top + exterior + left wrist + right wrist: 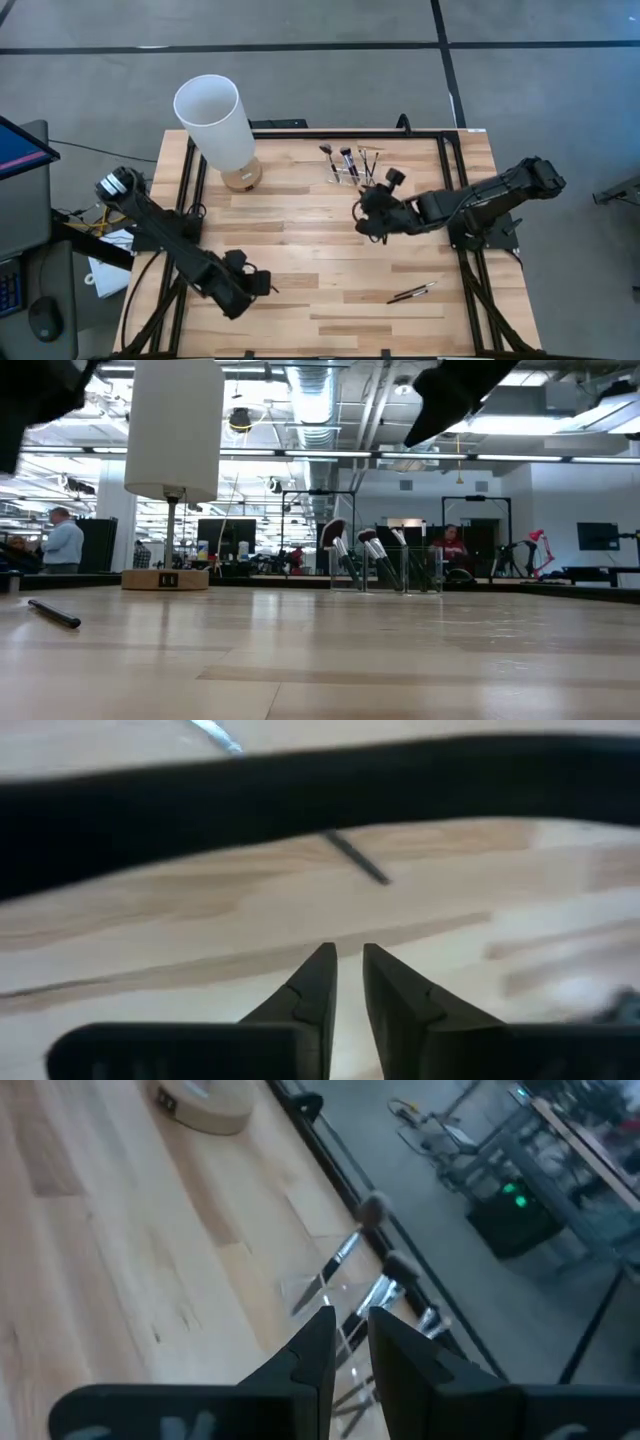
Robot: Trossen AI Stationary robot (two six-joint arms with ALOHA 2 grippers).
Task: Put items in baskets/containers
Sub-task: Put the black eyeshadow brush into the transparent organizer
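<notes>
Butcher-block planks of pale wood make up the table, bounded by a black metal frame along its edges.

Right gripper hangs over the far-right part of the boards, fingers nearly together with a thin gap and nothing seen between them. Just beyond its tips, near the far rim, stands the clear acrylic holder; several makeup brushes with dark handles and silver ferrules stand tilted in its slots, bristles up. Well back from this claw, toward the near-right corner, loose brushes lie flat on the wood.

Left gripper sits low over the near-left boards, fingers drawn almost shut, a narrow slit between them, gripping nothing. Ahead of its tips, beyond a dark bar across its wrist view, a thin dark brush handle lies flat on the planks.

Open boards lie between the two claws. A tall white cylinder on a round wooden base stands far-left, well apart from both.
</notes>
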